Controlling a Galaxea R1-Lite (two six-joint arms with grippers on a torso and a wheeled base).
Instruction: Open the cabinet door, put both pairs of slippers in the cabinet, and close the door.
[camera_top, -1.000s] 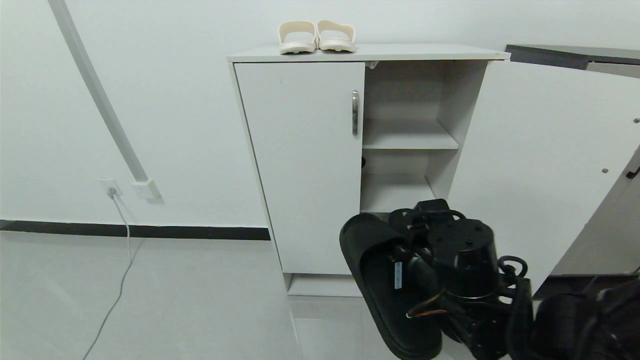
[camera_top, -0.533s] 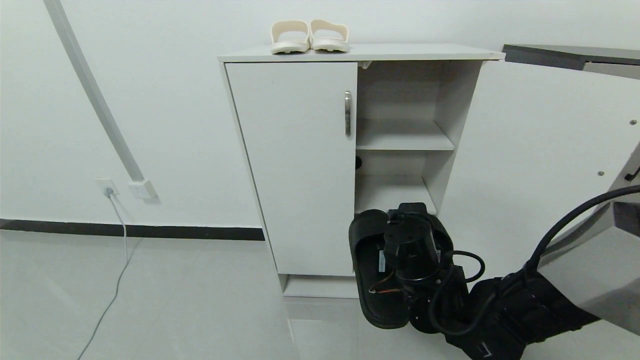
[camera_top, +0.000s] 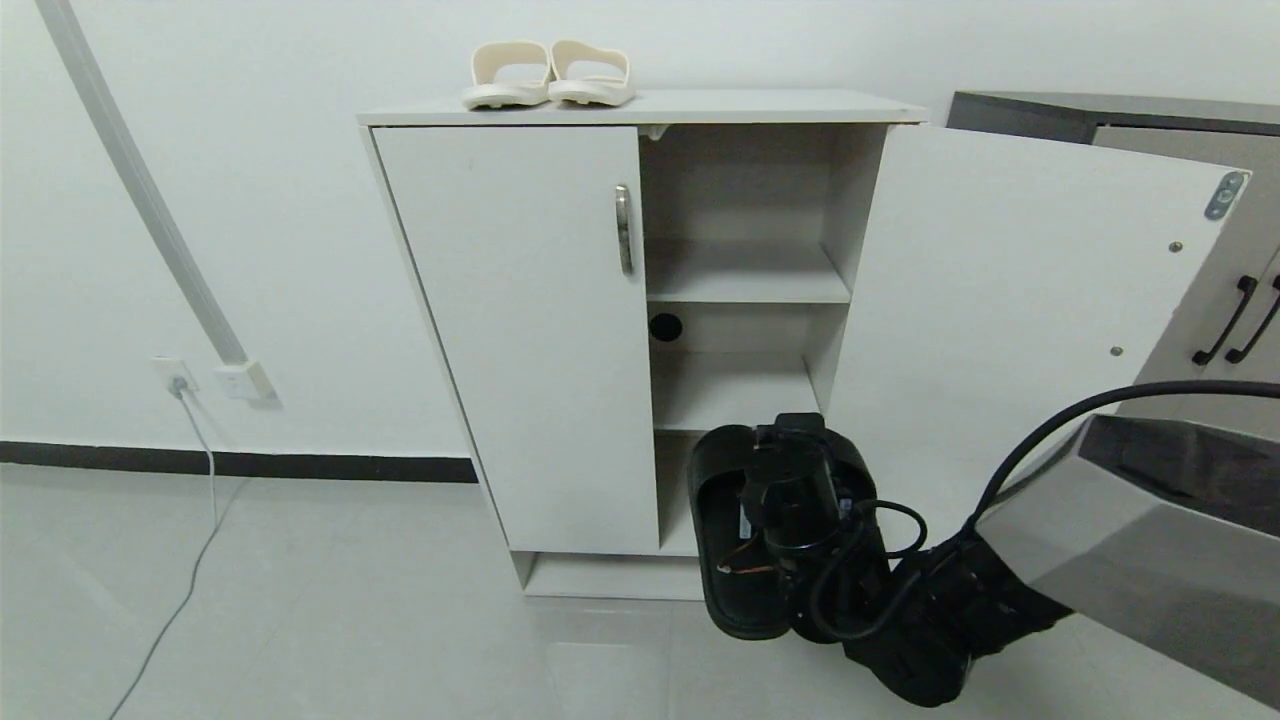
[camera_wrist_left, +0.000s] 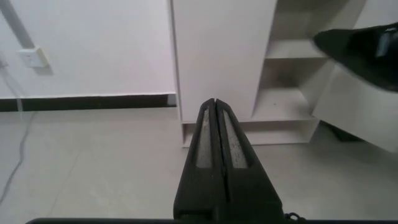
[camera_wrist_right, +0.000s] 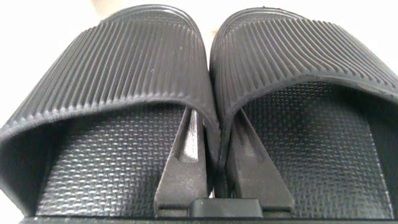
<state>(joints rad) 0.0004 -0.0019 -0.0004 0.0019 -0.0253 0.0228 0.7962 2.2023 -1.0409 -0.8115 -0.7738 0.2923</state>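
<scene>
Black slippers (camera_top: 722, 490), inner edges pinched together in right tool (camera_wrist_right: 214, 137), before open cabinet (camera_top: 520, 330); left tool (camera_wrist_left: 214, 106) closed

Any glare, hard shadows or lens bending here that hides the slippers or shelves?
Head view: even light, no glare; the cabinet is shaded in its upper compartment, yet the shelves read; the open door looks stretched. Left wrist view: soft sheen on the floor past the shut left end effector. Right wrist view: black slippers lit enough to show ribbing, background bright white.
</scene>
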